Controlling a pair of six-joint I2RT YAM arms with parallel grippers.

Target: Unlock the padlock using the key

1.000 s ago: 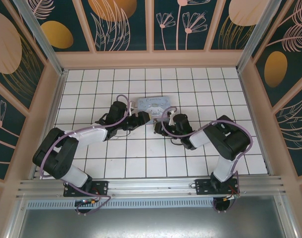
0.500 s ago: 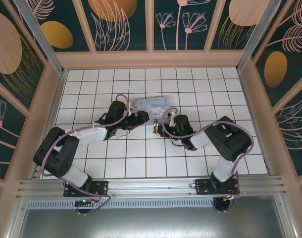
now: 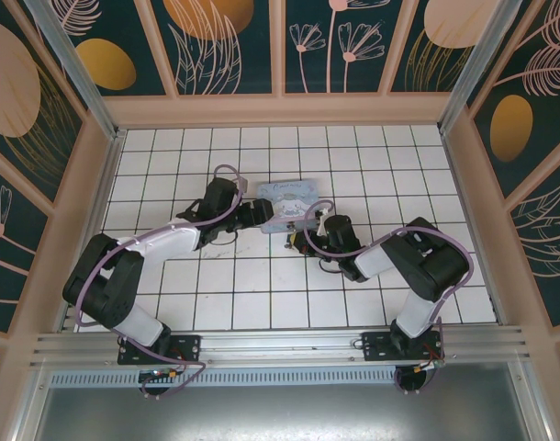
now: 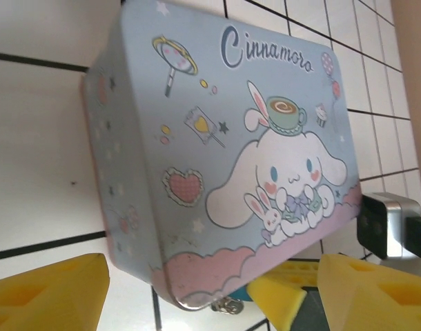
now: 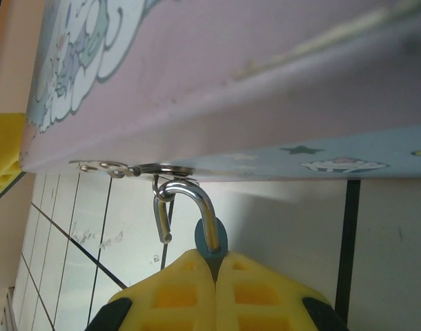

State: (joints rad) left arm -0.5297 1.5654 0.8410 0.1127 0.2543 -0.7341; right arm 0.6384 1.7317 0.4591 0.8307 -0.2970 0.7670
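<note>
The padlock (image 5: 214, 241) has a dark blue body and a silver shackle (image 5: 199, 200). My right gripper (image 5: 216, 261) is shut on the body, yellow pads pressed together around it. The shackle hooks through the hasp (image 5: 162, 167) of the pastel tin box (image 5: 231, 83), and its short leg hangs free of the body. From above, the right gripper (image 3: 298, 241) sits at the tin's near edge. My left gripper (image 4: 210, 300) is open, its yellow fingers (image 4: 45, 293) standing on either side of the tin's near corner. The key is out of view.
The blue-and-pink cartoon tin box (image 3: 289, 195) lies mid-table on the white tiled floor (image 3: 262, 285). Its hasp (image 4: 228, 305) sticks out under the near corner. Panelled walls (image 3: 280, 110) enclose the workspace. Both arms reach inward and nearly meet at the tin.
My right gripper has closed from partly open onto the padlock body. The left gripper has shifted a little up and left along the tin's corner.
</note>
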